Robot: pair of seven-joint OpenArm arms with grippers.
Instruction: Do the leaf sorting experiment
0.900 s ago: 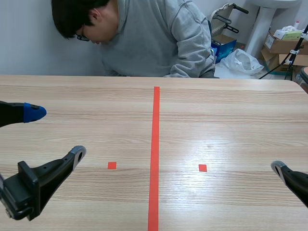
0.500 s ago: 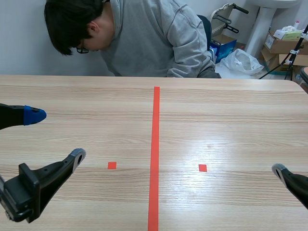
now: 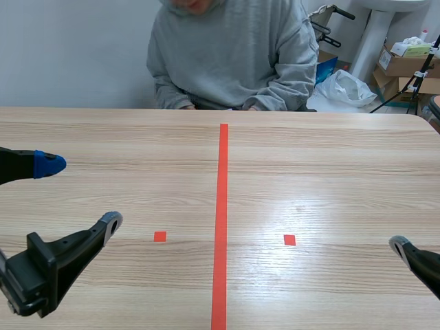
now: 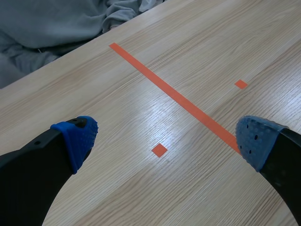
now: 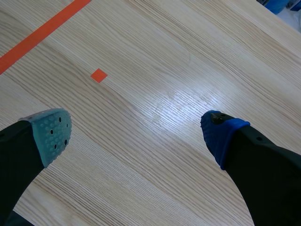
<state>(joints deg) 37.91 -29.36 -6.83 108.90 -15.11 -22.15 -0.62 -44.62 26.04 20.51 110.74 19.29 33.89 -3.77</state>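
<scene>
Left gripper: near left of the table, claw spread wide with nothing between the pads. The blue-padded finger lies farther from the robot, the grey-padded finger nearer. The arm behind it is cut off at the frame edge. In the left wrist view the gripper hangs over bare wood.
Left square mark: on the near table, just left of the line. In the left wrist view it lies between the spread fingers.
Tape line: runs near to far down the table's middle.
Person: seated at the far edge in a grey sweatshirt. The head is cut off above and the hands are mostly hidden behind the table edge.
Right square mark: right of the line.
Right gripper: near right, claw spread and holding nothing. The scene view shows only one finger; the rest is out of frame.
Background, far right: white bag and cardboard boxes, contents hard to make out.
Leaves: out of sight in all three views; place, heading and long axis cannot be told.
</scene>
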